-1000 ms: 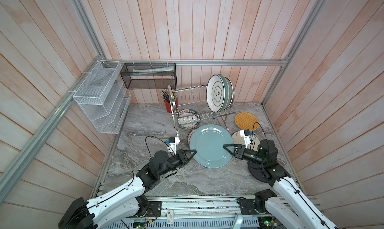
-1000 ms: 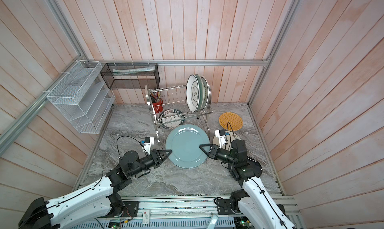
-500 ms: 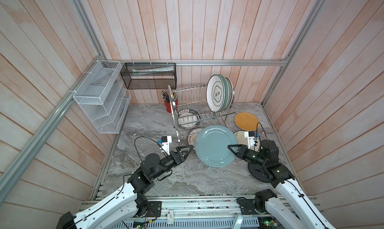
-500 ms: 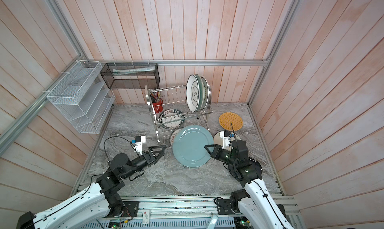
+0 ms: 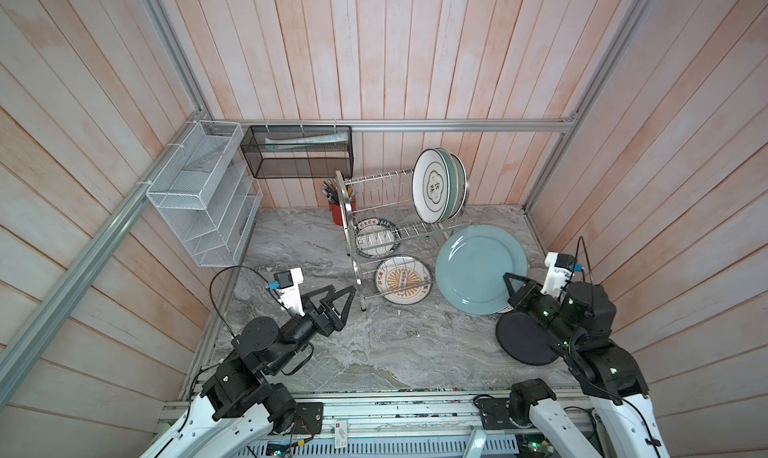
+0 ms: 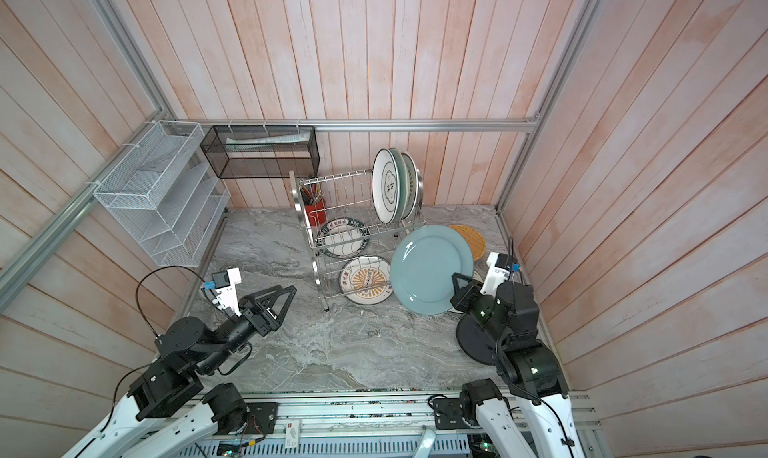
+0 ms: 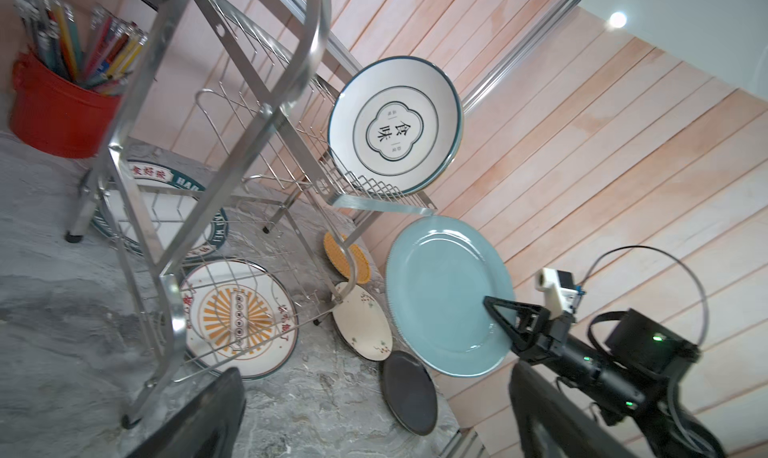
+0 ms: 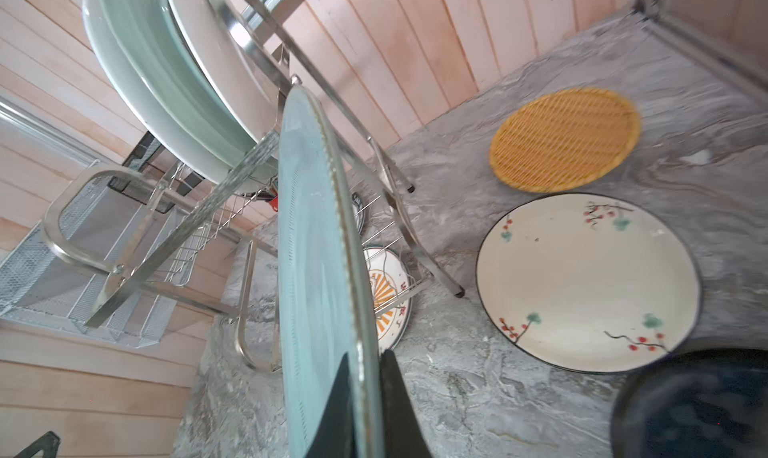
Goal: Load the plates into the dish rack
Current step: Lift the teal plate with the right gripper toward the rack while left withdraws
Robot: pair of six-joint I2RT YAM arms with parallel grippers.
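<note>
Gripping the blue-grey plate at its near rim, the right gripper is clenched on it. The right wrist view shows one finger on each face. The plate is held off the table, tilted on edge, just right of the dish rack, with its face turned toward the left arm.

Obstructions at the rack:
- In the right wrist view the plate's far rim overlaps the rack's right arched end frame. Contact cannot be confirmed.
- The right end of the upper tier is occupied by a white green-rimmed plate standing upright, with a pale green plate and another white plate close behind it. The divider prongs to its left are free.
- A sunburst plate and a dark-banded lettered plate lie flat under the lower tier's wires.

Items near the right arm:
- A cream floral plate lies flat on the table, mostly hidden by the held plate in both top views.
- A black plate lies flat under the right wrist.
- A yellow woven disc lies near the back wall, beyond the floral plate.

The left gripper is released, jaws spread wide, empty, above the table and well left of the rack's front leg.

A red cup of utensils stands at the rack's left end. A white mesh organiser and a black mesh basket hang on the walls, apart from the work area.
</note>
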